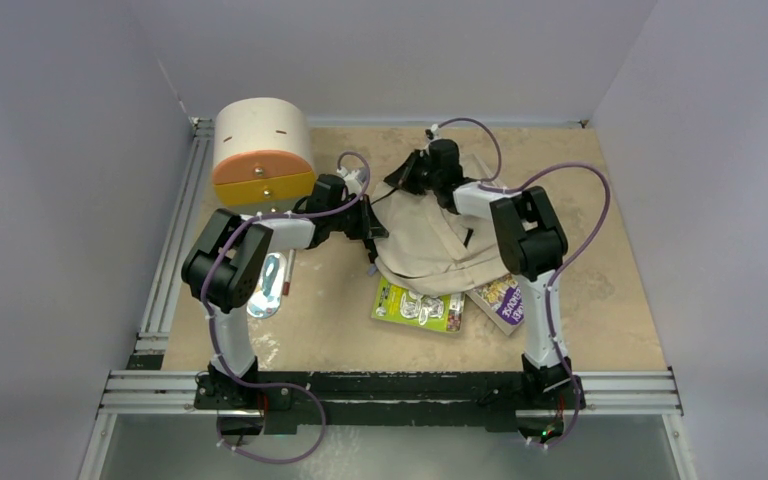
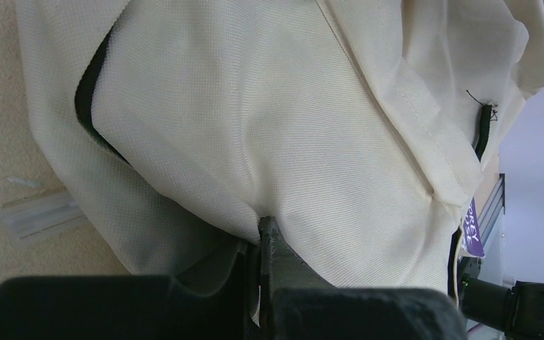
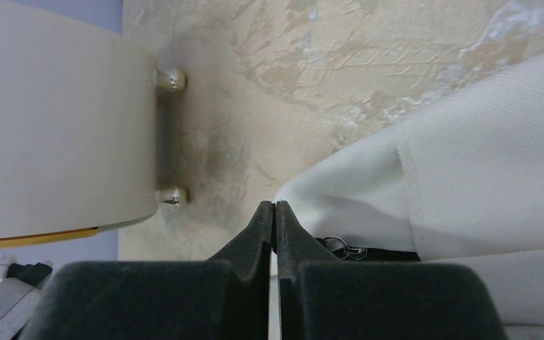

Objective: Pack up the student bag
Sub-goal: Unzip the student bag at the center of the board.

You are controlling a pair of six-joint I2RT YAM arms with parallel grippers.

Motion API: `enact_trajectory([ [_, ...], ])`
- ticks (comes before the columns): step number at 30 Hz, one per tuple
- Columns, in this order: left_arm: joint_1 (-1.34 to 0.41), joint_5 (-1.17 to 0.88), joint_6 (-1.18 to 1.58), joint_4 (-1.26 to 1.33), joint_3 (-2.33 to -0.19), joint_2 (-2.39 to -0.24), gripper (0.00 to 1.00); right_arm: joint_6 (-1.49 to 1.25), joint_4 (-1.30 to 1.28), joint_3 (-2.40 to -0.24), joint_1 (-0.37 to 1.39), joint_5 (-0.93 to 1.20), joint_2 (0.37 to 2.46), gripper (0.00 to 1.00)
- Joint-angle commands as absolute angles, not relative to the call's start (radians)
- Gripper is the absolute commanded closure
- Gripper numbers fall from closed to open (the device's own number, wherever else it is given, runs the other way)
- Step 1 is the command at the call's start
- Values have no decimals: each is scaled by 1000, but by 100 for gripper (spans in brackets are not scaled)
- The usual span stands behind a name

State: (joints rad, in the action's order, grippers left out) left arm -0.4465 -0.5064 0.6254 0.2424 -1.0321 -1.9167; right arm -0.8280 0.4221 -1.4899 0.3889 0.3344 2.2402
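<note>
Left gripper (image 2: 263,225) nearest lens: black fingers clamped on a fold of soft beige fabric backpack (image 1: 425,245). Backpack lies mid-table (image 1: 600,300) toward far edge, long axis running far-to-near, between my two arms. Right gripper (image 3: 275,207) closed at backpack's far end; can't tell if cloth is caught. Both arms equally near. I judge next move is lifting fabric.

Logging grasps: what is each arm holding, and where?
Left fingers pinch a fabric fold of the student bag. Right fingers meet its edge; hold unclear.
</note>
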Motion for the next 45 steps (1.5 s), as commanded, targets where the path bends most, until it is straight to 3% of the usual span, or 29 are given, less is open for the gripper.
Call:
enact_trajectory([
  [1,-468,-574,627,264,-1044,-1910,100,-870,477,-1514,441,390,2149,100],
  [22,-468,-580,629,296,-1019,-1884,99,-918,541,-1402,508,428,2063,100],
  [33,-468,-488,614,201,-922,-1649,51,-884,464,-1416,467,379,2028,100],
  [45,-353,-354,632,56,-810,-1333,46,-838,450,-1393,403,415,1951,100],
])
